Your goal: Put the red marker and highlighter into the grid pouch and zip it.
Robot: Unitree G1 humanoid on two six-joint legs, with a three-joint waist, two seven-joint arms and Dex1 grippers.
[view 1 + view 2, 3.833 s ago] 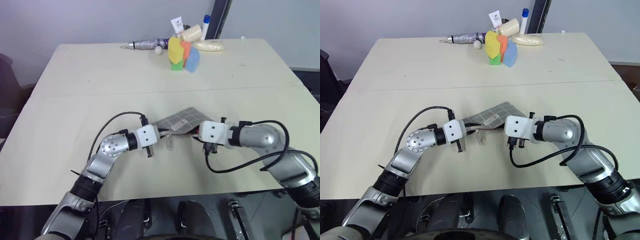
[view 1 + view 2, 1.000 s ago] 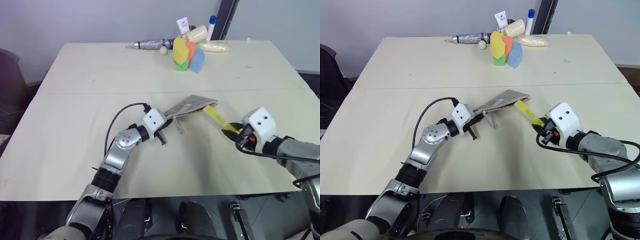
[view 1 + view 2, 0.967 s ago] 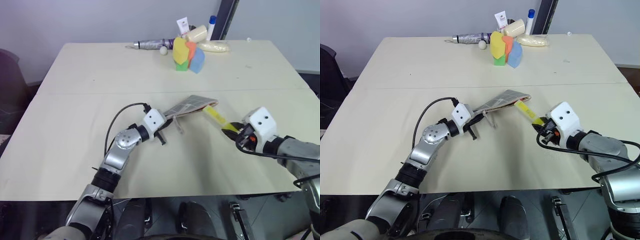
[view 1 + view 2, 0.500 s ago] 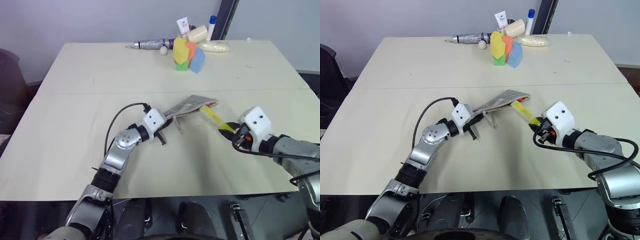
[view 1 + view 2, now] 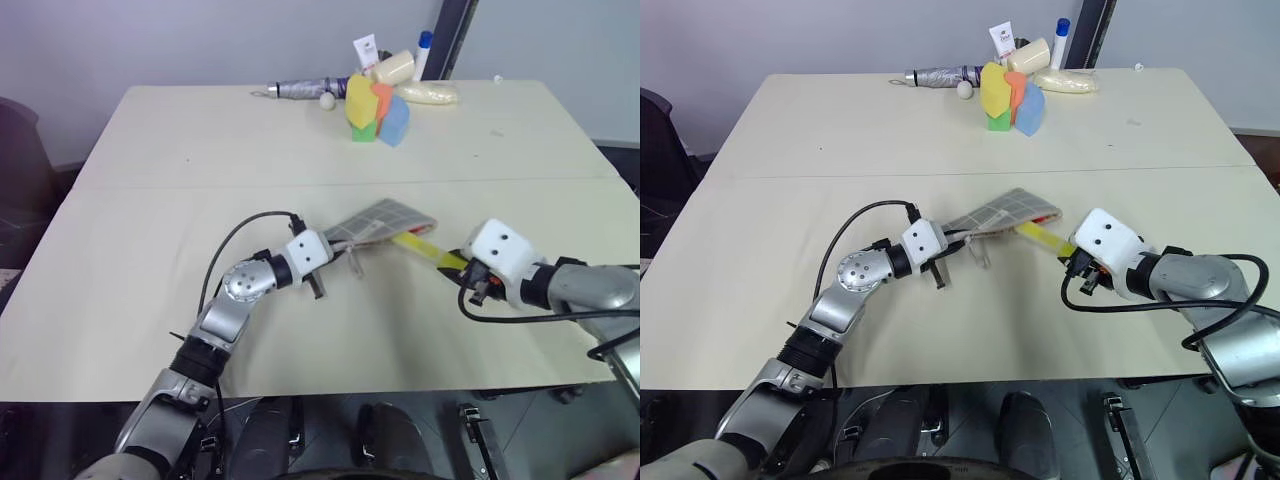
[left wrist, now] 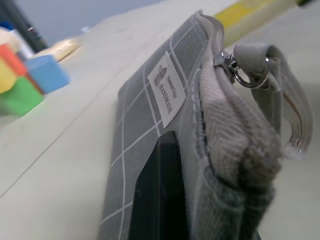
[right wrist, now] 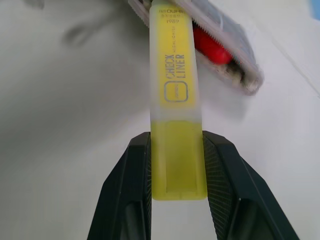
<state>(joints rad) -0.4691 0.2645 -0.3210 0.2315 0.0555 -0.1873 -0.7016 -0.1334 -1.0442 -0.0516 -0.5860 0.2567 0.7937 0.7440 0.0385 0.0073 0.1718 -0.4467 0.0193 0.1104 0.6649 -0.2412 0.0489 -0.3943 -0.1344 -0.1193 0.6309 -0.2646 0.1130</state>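
The grid pouch (image 5: 385,217) is held up off the table at a slant, with my left gripper (image 5: 333,247) shut on its near end. In the left wrist view a black finger (image 6: 159,195) presses the pouch (image 6: 150,130) below its white label, beside the zipper and its pull loop (image 6: 280,95). My right gripper (image 7: 176,145) is shut on the yellow highlighter (image 7: 175,75), whose far tip lies at the pouch's open mouth (image 7: 240,70). The red marker's red end (image 7: 212,47) shows inside that mouth, beside the highlighter (image 5: 420,245).
At the table's far edge stand coloured foam blocks (image 5: 373,105), a folded umbrella (image 5: 300,88), a blue-capped marker (image 5: 425,48) and some small packets. The table's front edge (image 5: 400,375) runs close below both arms.
My right gripper has carried the highlighter left towards the pouch, and its tip now reaches the pouch's mouth. The pouch has tilted slightly in my left gripper.
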